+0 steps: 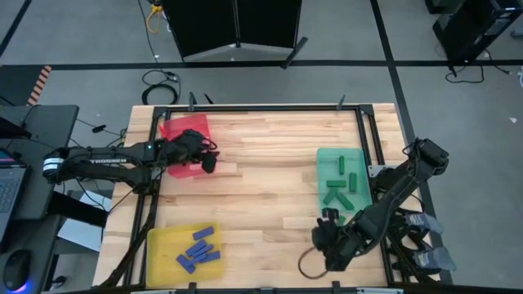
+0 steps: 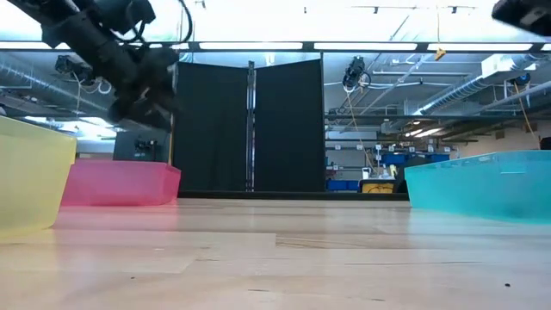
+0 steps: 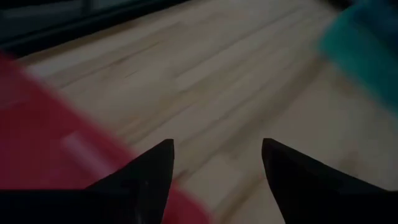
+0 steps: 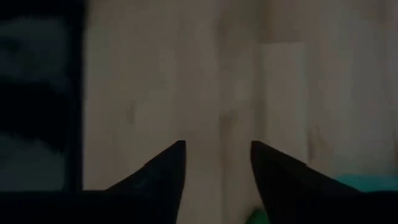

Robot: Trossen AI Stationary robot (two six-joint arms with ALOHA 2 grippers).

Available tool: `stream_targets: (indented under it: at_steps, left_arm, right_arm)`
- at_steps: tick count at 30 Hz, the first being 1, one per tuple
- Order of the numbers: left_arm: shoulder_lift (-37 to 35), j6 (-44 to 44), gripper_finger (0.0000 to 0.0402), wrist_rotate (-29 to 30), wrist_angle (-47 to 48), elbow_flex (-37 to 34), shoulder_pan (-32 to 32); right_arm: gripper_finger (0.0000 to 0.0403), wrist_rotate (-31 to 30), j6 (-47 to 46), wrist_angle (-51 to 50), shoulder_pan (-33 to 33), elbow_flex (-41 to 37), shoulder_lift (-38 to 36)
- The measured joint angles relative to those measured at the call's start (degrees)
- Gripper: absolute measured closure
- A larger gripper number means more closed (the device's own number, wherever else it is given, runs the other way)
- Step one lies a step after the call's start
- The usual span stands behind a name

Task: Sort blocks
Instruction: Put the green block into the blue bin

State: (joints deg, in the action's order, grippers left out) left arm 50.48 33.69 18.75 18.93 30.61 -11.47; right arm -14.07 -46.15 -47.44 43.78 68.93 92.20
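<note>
Several green blocks (image 1: 339, 184) lie in the green tray (image 1: 323, 159) at the table's right. Several blue blocks (image 1: 198, 249) lie in the yellow tray (image 1: 159, 245) at the near left. My left gripper (image 1: 207, 162) is open and empty, raised over the right edge of the red tray (image 1: 181, 129), as the low view shows (image 2: 142, 108). In the left wrist view a pale pink streak (image 3: 81, 149) shows in the red tray (image 3: 37, 137), too blurred to name. My right gripper (image 1: 327, 219) is open and empty, just off the green tray's near end.
Bare wood tabletop (image 1: 261, 175) lies between the three trays. A black frame runs along the table's edges (image 1: 359, 122). A looped cable (image 1: 309, 263) lies near the right arm at the near edge. In the low view the trays' walls (image 2: 120, 182) (image 2: 482, 182) stand at either side.
</note>
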Motion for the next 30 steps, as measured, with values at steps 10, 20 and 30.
stream_targets:
  at_steps: [10,20,30]
  left_arm:
    - [0.08,-0.48,0.0149,-4.9,-14.65,0.02,5.44]
    - [0.09,-0.22,0.0149,-2.9,-16.46,0.02,9.0]
    - [0.11,0.74,0.0149,-2.89,-16.47,0.02,9.03]
  right_arm:
    - [0.0125,10.42,21.96,-6.02,0.31,1.81,1.96]
    - [0.0127,10.28,36.27,-14.43,-0.42,5.33,15.74]
    - [0.0133,10.7,41.05,-23.86,-0.42,5.68,22.17]
